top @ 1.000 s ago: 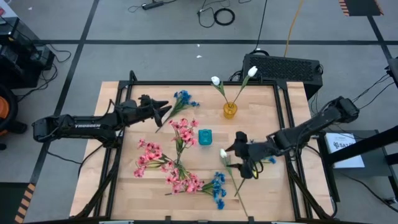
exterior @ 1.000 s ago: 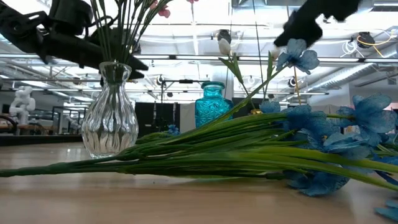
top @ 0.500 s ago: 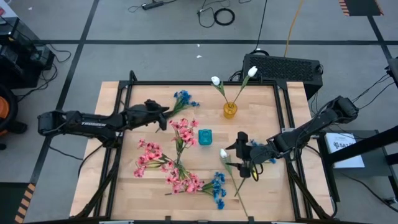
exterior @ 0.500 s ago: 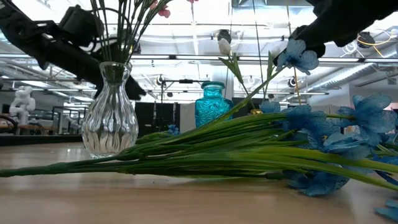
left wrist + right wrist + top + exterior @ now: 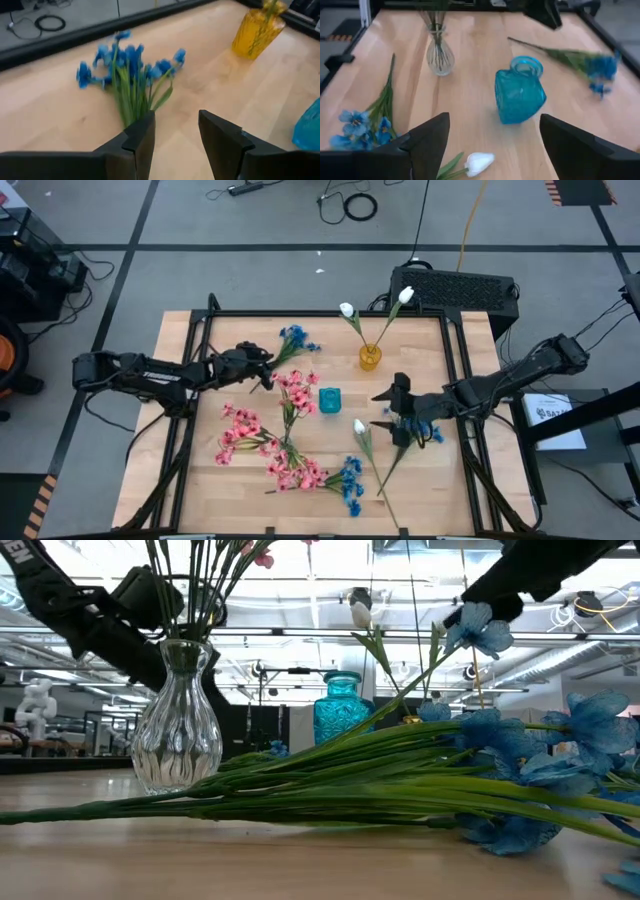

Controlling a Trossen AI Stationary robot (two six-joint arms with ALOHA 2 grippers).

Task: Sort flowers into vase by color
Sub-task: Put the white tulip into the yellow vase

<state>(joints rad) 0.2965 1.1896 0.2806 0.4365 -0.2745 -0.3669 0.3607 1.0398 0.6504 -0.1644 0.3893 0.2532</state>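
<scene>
yellow vase (image 5: 259,29) top cropped, blue spray (image 5: 127,67) blurred

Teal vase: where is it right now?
In the high view the teal vase stands upright near the table's middle, just right of the pink flowers, below the yellow vase, and left of the open right gripper.

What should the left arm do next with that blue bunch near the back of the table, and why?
Probably ease the left gripper forward and close on the blue spray's stems. Its jaws stand open with nothing between them, and the stems lie flat on the table just ahead of its fingertips.
</scene>
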